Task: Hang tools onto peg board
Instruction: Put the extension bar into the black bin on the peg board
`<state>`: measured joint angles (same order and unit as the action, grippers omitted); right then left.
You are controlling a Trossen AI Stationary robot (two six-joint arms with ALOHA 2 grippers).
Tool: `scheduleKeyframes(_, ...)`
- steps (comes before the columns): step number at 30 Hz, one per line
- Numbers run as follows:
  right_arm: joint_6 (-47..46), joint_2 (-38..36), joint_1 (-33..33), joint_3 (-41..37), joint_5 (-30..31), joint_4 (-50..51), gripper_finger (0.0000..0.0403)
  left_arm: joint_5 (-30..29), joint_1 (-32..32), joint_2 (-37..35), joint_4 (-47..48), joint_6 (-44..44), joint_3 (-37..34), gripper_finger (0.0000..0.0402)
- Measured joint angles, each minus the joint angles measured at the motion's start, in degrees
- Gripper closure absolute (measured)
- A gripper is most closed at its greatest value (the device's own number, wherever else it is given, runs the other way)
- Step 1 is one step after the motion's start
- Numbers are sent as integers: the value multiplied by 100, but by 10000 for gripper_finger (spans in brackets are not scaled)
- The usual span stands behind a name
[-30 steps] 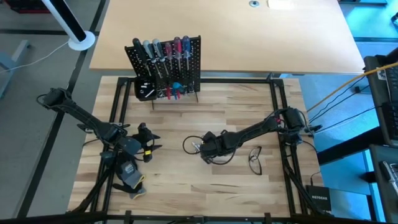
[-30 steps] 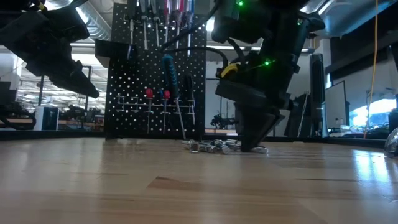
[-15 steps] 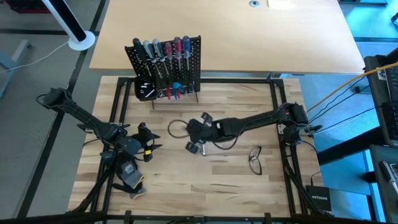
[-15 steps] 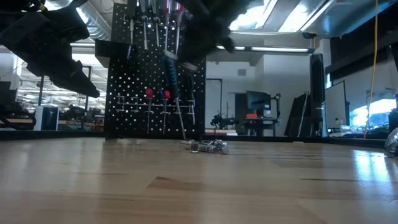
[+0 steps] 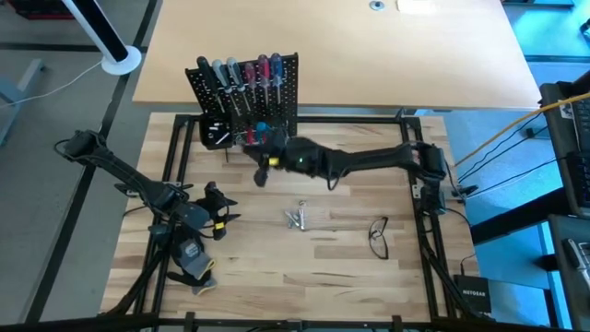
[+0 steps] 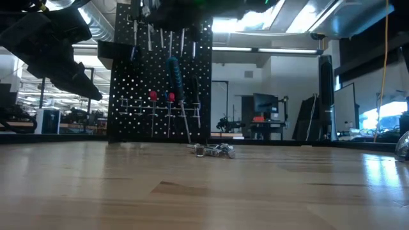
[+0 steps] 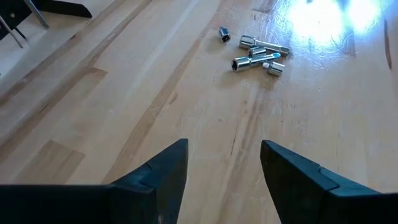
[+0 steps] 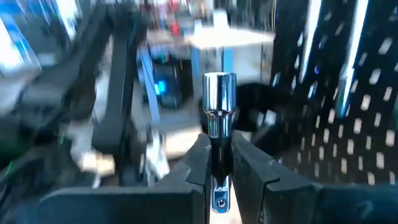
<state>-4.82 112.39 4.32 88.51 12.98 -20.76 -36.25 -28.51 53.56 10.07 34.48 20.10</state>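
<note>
Two arms work over the wooden surface [image 5: 350,267]. The right claw [image 8: 217,163] is pinching a small silver socket bit [image 8: 219,109], which stands upright between its fingers; in the high view this claw [image 5: 261,157] is stretched across to the front of the peg board [image 5: 244,97], toward 11 o'clock from the middle of the surface. Screwdrivers [image 5: 249,72] hang in a row along the top of the board, and its black bin [image 5: 215,132] sits at the lower corner. The other silver bits [image 5: 297,218] lie in a small cluster near the middle of the surface, well apart from the board. The left claw [image 7: 224,163] is about half open with nothing between its fingers, and it hovers at about 8 o'clock [image 5: 214,210], pointing toward the cluster [image 7: 256,53].
</note>
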Motion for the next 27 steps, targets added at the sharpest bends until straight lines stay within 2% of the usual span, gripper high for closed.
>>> scheduleKeyframes(4, 3, 294, 336, 197, -309, -874, 357, -1, 0, 0, 9, -1, 0, 210)
scheduleKeyframes(10, 23, 962, 625, 1300, -658, -687, 357, -3, 0, 0, 13, -19, 0, 210)
scheduleKeyframes(14, 14, 1334, 693, 1893, -653, -422, 356, -2, 0, 0, 10, -18, 2, 210)
scheduleKeyframes(21, 0, 1529, 697, 2111, -654, -461, 355, -2, 0, 2, 14, -18, 2, 210)
scheduleKeyframes(24, -2, 1529, 697, 2118, -658, -233, 336, -2, 0, 2, 12, -18, 2, 210)
scheduleKeyframes(27, -2, 1529, 695, 2116, -661, -116, 297, -3, 2, 4, 10, -20, 2, 210)
